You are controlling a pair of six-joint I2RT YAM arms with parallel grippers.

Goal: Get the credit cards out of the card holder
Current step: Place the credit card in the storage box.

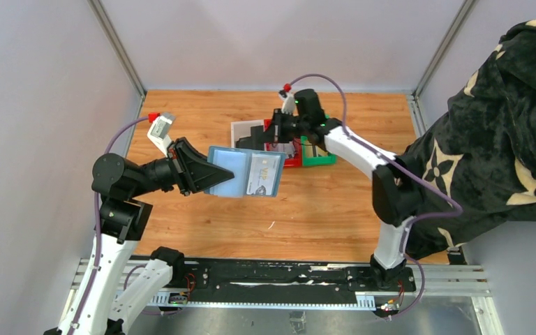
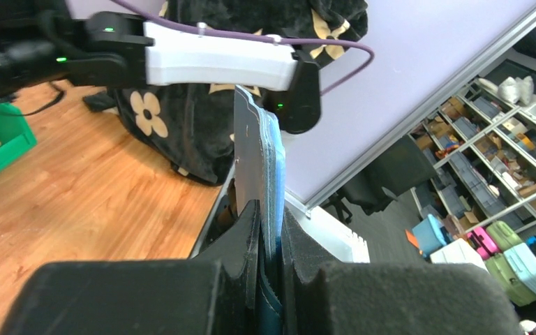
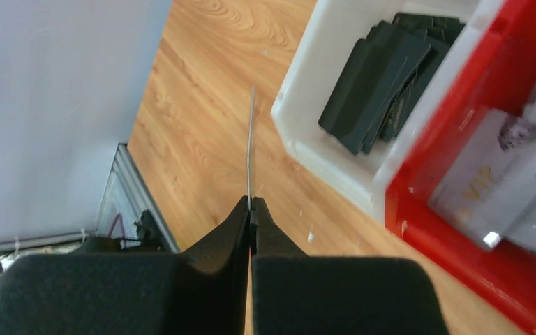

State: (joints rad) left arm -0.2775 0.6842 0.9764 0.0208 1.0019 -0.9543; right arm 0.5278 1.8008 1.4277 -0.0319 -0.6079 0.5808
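One credit card (image 3: 251, 139) pinched edge-on in right gripper (image 3: 251, 206) | card holder (image 1: 225, 167) clamped in left gripper (image 1: 208, 173)

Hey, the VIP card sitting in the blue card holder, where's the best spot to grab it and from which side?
I'd take the VIP card by its right-hand edge, coming from the robot's right. The left claw clamps the card holder by the opposite half, open in mid-air, so that end is free. The right claw is shut on another card, to set down first.
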